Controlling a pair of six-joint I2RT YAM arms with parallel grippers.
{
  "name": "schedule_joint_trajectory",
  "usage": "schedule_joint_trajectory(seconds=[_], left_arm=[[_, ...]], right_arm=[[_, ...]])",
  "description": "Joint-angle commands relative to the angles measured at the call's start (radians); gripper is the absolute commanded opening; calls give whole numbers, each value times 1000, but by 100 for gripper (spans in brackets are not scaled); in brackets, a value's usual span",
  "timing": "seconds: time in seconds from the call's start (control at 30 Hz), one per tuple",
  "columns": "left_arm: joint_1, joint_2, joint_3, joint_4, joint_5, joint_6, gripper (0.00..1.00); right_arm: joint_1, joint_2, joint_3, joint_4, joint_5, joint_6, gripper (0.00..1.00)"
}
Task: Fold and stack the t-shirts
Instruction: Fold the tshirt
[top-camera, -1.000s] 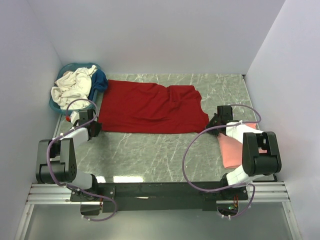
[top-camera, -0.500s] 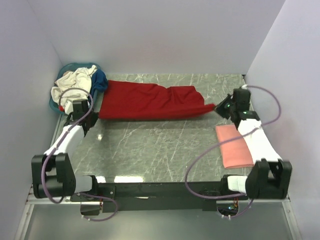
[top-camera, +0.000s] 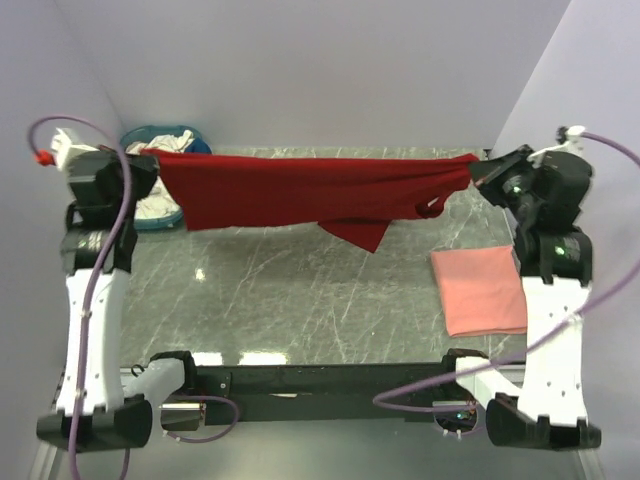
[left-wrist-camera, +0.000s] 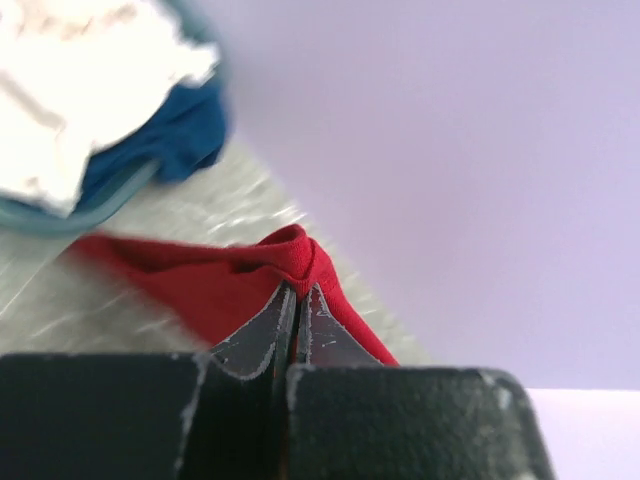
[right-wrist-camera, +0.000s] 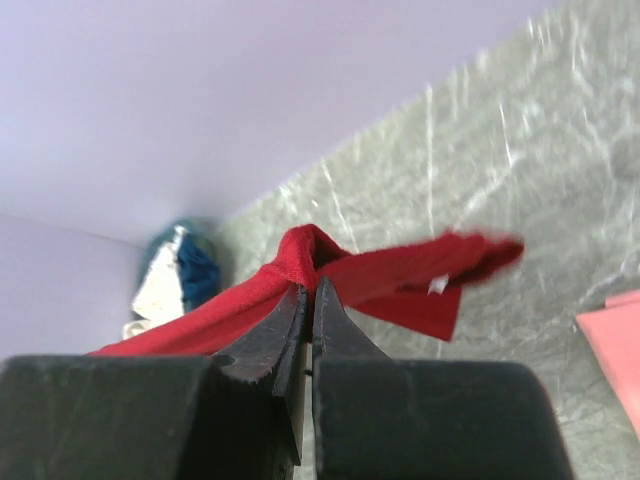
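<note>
The deep red t-shirt (top-camera: 300, 195) hangs stretched in the air between both grippers, above the back of the table. My left gripper (top-camera: 150, 160) is shut on its left corner; the red cloth (left-wrist-camera: 290, 255) bunches at the fingertips. My right gripper (top-camera: 478, 168) is shut on its right corner, where the red cloth (right-wrist-camera: 310, 255) folds over the tips. A sleeve dangles near the middle. The salmon pink t-shirt (top-camera: 480, 290) lies folded on the table at the right. The cream-white shirt (top-camera: 150, 200) and the dark blue shirt (left-wrist-camera: 170, 140) lie in the basket.
The teal basket (top-camera: 150, 215) stands at the back left corner, partly behind the left arm. White walls close in the back and both sides. The grey marble table (top-camera: 320, 300) lies below the hanging shirt. A black rail (top-camera: 320, 378) runs along the near edge.
Both arms have risen and spread outward, lifting the red shirt off the table. It went from lying flat to hanging taut between the two grippers.
</note>
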Motion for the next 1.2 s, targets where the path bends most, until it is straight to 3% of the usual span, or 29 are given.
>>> schedule_joint_trajectory(seconds=[0.0, 0.27, 0.47, 0.7, 0.9, 1.03, 1.17], left_arm=[[11, -74, 135, -93, -12, 44, 0], [9, -125, 236, -141, -6, 53, 0], [9, -76, 192, -57, -4, 53, 0], [11, 191, 225, 112, 14, 44, 0], [20, 533, 511, 166, 51, 27, 0], [27, 706, 748, 155, 85, 15, 0], [29, 776, 802, 167, 105, 2, 0]], right_arm=[[-20, -77, 146, -81, 28, -48, 0], [-22, -116, 298, -157, 20, -77, 0], [-22, -76, 251, -58, -4, -63, 0], [-22, 134, 240, 166, -27, -25, 0], [-22, 468, 531, 243, -62, 1, 0], [-22, 681, 894, 191, -73, 1, 0], [-23, 749, 954, 206, -82, 6, 0]])
